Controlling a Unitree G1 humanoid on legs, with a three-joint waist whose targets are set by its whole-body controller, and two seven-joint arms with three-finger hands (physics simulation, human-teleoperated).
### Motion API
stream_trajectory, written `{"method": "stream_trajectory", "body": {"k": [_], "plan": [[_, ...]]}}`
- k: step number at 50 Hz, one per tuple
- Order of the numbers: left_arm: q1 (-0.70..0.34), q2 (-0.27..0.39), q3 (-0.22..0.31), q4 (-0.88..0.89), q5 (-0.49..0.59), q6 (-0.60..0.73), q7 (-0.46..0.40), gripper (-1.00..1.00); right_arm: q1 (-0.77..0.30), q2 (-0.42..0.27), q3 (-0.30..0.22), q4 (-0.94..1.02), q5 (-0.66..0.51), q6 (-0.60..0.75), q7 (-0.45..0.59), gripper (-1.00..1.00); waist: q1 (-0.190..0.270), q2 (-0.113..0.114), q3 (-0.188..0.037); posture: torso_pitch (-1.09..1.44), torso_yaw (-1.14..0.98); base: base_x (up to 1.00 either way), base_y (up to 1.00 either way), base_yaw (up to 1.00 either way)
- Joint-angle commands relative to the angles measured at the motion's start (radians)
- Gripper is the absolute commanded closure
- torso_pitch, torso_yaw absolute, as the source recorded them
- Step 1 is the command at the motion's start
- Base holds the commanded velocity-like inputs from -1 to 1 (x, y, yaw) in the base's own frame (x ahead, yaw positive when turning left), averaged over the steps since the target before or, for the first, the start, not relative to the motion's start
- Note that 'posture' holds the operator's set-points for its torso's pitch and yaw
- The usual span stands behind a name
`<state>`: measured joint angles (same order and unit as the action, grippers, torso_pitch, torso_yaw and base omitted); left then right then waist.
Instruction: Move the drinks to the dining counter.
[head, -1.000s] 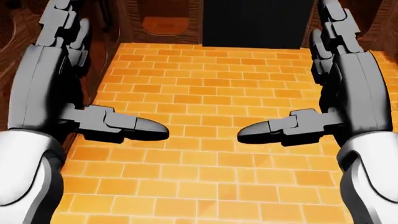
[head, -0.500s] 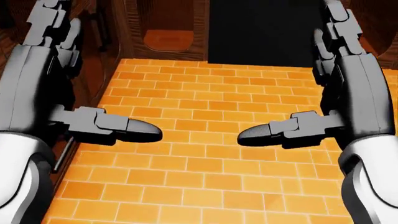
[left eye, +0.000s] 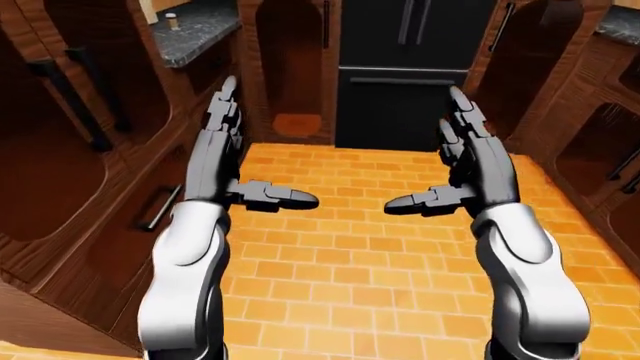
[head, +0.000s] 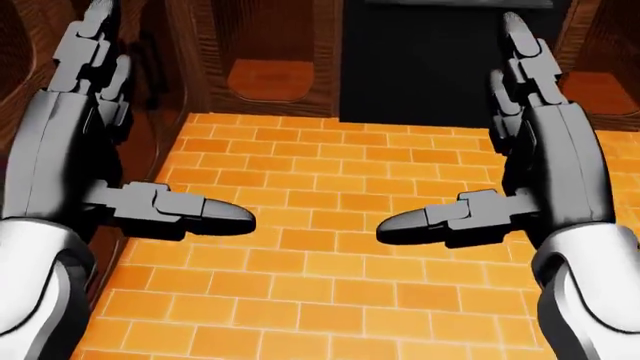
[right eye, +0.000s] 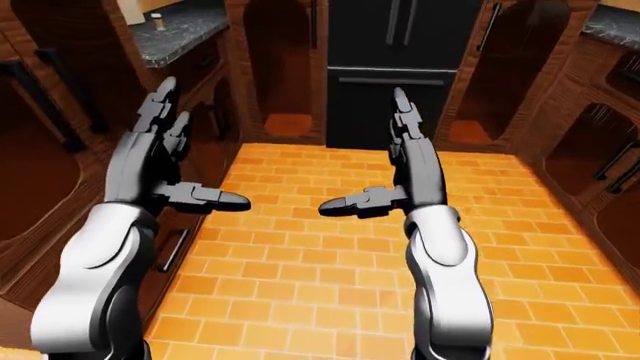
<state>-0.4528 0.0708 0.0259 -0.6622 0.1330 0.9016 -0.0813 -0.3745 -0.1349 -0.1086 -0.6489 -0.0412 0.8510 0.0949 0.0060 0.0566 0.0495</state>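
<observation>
No drink shows plainly. A small tan cylinder-shaped object (left eye: 171, 20) stands on a dark stone counter (left eye: 205, 28) at the top left of the left-eye view; it is too small to tell what it is. Both hands are raised over the floor with nothing in them. My left hand (left eye: 268, 144) has its fingers straight up and its thumb pointing inward. My right hand (left eye: 424, 150) mirrors it, fingers spread and thumb pointing left. A wide gap of floor lies between the two thumbs.
An orange brick floor (left eye: 350, 255) runs ahead to a black fridge (left eye: 415, 67) at top centre. Dark wooden cabinets (left eye: 80, 150) line the left side, with more cabinets (left eye: 600, 142) on the right. An arched recess (left eye: 295, 75) stands left of the fridge.
The whole head view has shifted: fridge and cabinet bases sit lower in the picture, so the camera has moved. Both hands keep the same open pose.
</observation>
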Motion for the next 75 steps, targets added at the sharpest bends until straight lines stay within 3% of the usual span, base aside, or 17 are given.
{"method": "stream_trajectory", "body": {"k": [1, 7, 10, 12, 18, 22, 26, 35, 39, 41, 49, 53, 56, 64, 67, 70, 75], "plan": [[-0.033, 0.000, -0.008, -0.046, -0.005, -0.052, -0.001, -1.00, -0.031, -0.007, -0.027, -0.056, 0.013, -0.038, -0.010, -1.00, -0.003, 0.003, -0.028, 0.00, 0.00, 0.40, -0.20, 0.00], [-0.028, -0.003, -0.012, -0.046, -0.004, -0.055, 0.000, -1.00, -0.022, -0.011, -0.033, -0.048, 0.049, -0.055, -0.022, -1.00, 0.004, -0.043, -0.028, 0.00, 0.00, 0.19, -0.04, -0.55], [-0.027, -0.003, -0.010, -0.046, -0.004, -0.055, 0.000, -1.00, -0.022, -0.014, -0.034, -0.047, 0.054, -0.057, -0.025, -1.00, -0.020, -0.140, -0.068, 0.00, 0.00, 0.12, 0.00, -0.94], [-0.021, -0.004, -0.012, -0.042, -0.005, -0.064, 0.000, -1.00, -0.018, -0.023, -0.018, -0.046, 0.042, -0.063, -0.023, -1.00, 0.003, -0.108, 0.000, 0.00, 0.00, 0.05, -0.05, -0.30], [-0.029, -0.004, -0.010, -0.041, -0.008, -0.059, -0.001, -1.00, -0.029, -0.028, -0.010, -0.044, 0.000, -0.045, -0.005, -1.00, -0.011, -0.099, -0.026, 0.00, 0.00, 0.03, 0.00, 0.00], [-0.033, -0.002, -0.014, -0.046, -0.005, -0.051, 0.000, -1.00, -0.030, -0.026, -0.012, -0.050, -0.010, -0.046, 0.005, -1.00, -0.018, -0.042, 0.002, 0.00, 0.00, 0.50, 0.00, 0.00], [-0.036, -0.003, -0.016, -0.046, -0.003, -0.048, -0.001, -1.00, -0.031, -0.024, -0.017, -0.047, -0.012, -0.051, 0.009, -1.00, -0.017, 0.038, -0.027, 0.00, 0.00, 0.64, 0.00, 0.00], [-0.028, -0.005, -0.014, -0.039, -0.002, -0.062, -0.002, -1.00, -0.027, -0.013, -0.018, -0.037, -0.008, -0.068, 0.008, -1.00, 0.014, -0.019, -0.031, 0.00, 0.00, 0.64, 0.00, 0.00], [-0.025, -0.004, -0.012, -0.044, -0.003, -0.060, -0.003, -1.00, -0.025, -0.012, -0.018, -0.045, 0.005, -0.065, 0.004, -1.00, 0.016, -0.112, -0.055, 0.00, 0.00, 0.64, 0.00, 0.00], [-0.024, -0.004, -0.011, -0.046, -0.003, -0.059, -0.003, -1.00, -0.023, -0.013, -0.019, -0.047, 0.007, -0.066, 0.004, -1.00, 0.014, -0.100, 0.013, 0.00, 0.00, 0.65, 0.00, 0.00], [-0.021, -0.005, -0.014, -0.048, -0.002, -0.059, -0.001, -1.00, -0.019, -0.013, -0.016, -0.052, 0.010, -0.065, 0.001, -1.00, -0.027, -0.082, -0.018, 0.00, 0.00, 0.64, 0.00, 0.00], [-0.019, -0.004, -0.010, -0.046, -0.004, -0.064, -0.002, -1.00, -0.021, -0.013, -0.015, -0.055, 0.010, -0.060, 0.000, -1.00, -0.013, 0.004, -0.054, 0.00, 0.00, 0.50, 0.00, 0.00], [-0.019, -0.004, -0.011, -0.048, -0.004, -0.062, -0.002, -1.00, -0.023, -0.014, -0.015, -0.063, 0.011, -0.053, 0.000, -1.00, -0.003, 0.006, -0.011, 0.00, 0.00, 0.42, 0.00, 0.00], [-0.021, -0.003, -0.010, -0.045, -0.003, -0.063, -0.002, -1.00, -0.022, -0.015, -0.014, -0.059, 0.010, -0.058, 0.001, -1.00, 0.022, -0.045, -0.031, 0.00, 0.00, 0.39, 0.00, 0.00], [-0.025, -0.003, -0.011, -0.049, -0.002, -0.058, -0.002, -1.00, -0.024, -0.016, -0.016, -0.060, 0.009, -0.056, 0.002, -1.00, 0.014, -0.113, -0.050, 0.00, 0.00, 0.34, 0.00, 0.00], [-0.031, -0.002, -0.011, -0.056, -0.001, -0.047, -0.002, -1.00, -0.029, -0.018, -0.017, -0.067, 0.010, -0.045, 0.002, -1.00, 0.008, -0.123, -0.014, 0.00, 0.00, 0.32, 0.00, 0.00], [-0.031, -0.002, -0.014, -0.058, 0.000, -0.046, -0.002, -1.00, -0.029, -0.019, -0.018, -0.067, 0.011, -0.044, 0.003, -1.00, -0.008, -0.095, -0.028, 0.00, 0.00, 0.31, 0.00, 0.00]]}}
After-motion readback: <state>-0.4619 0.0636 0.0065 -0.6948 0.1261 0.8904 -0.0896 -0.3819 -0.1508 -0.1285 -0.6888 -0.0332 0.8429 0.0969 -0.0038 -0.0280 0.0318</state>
